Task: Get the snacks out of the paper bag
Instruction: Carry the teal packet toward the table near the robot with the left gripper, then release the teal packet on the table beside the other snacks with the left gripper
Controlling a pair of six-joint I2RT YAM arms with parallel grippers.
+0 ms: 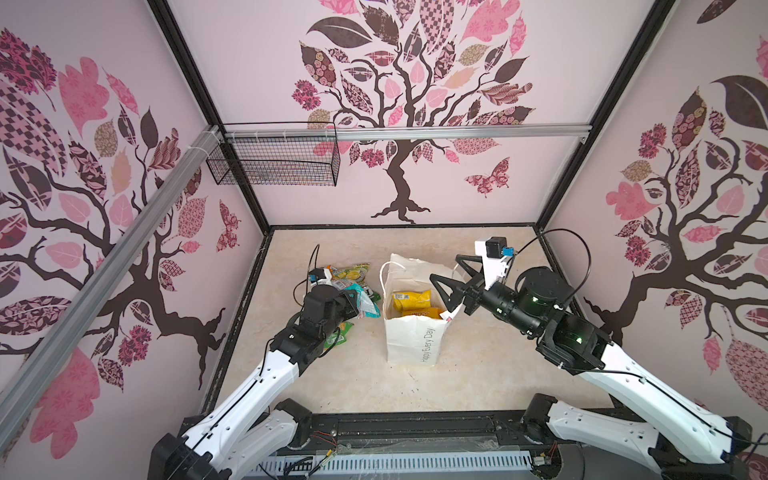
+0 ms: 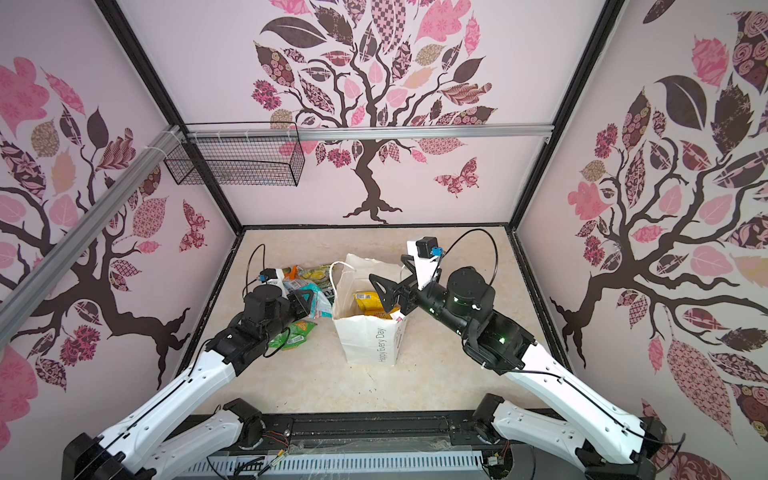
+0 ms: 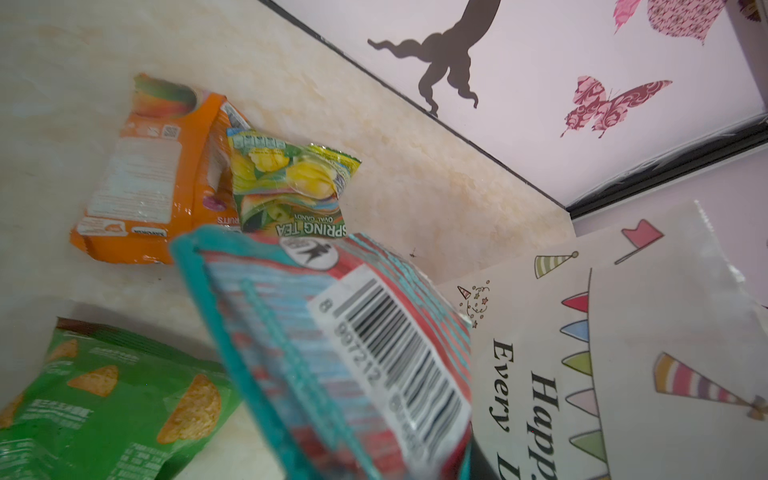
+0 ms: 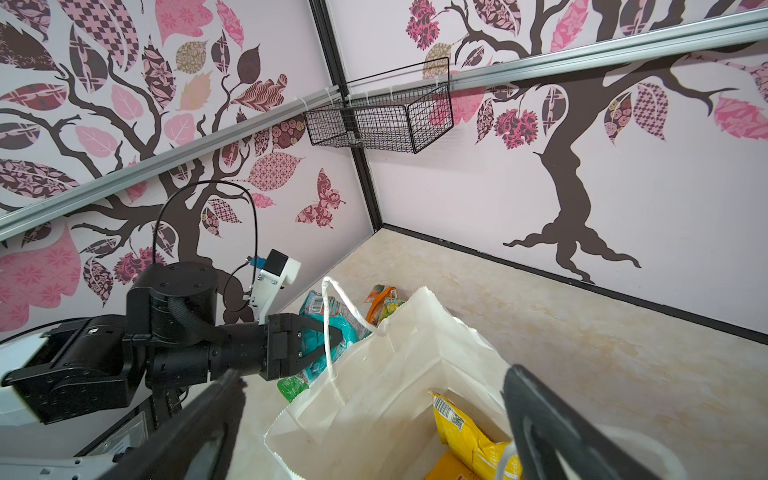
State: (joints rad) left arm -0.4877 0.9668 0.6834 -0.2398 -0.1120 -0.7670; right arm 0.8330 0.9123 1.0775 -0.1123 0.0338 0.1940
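Observation:
The white paper bag (image 1: pixel 411 336) (image 2: pixel 365 336) stands upright and open mid-table, with "Happy Every Day" on its side (image 3: pixel 540 374). Yellow snacks (image 1: pixel 411 299) (image 4: pixel 465 432) lie inside it. My left gripper (image 1: pixel 353 300) (image 4: pixel 328 336) hangs just left of the bag, shut on a teal packet (image 3: pixel 332 353) (image 2: pixel 316 303) held above the table. Beneath and beyond it lie an orange packet (image 3: pixel 153 174), a green-yellow packet (image 3: pixel 291 183) and a green packet (image 3: pixel 104 407) (image 1: pixel 338 332). My right gripper (image 1: pixel 451 278) (image 4: pixel 374 436) is open over the bag's right rim, holding nothing.
A black wire mesh basket (image 1: pixel 274 162) (image 4: pixel 374 120) hangs from the rail in the back left corner. Patterned walls close in the table on three sides. The bag's cord handle (image 4: pixel 330 328) stands up beside my left gripper.

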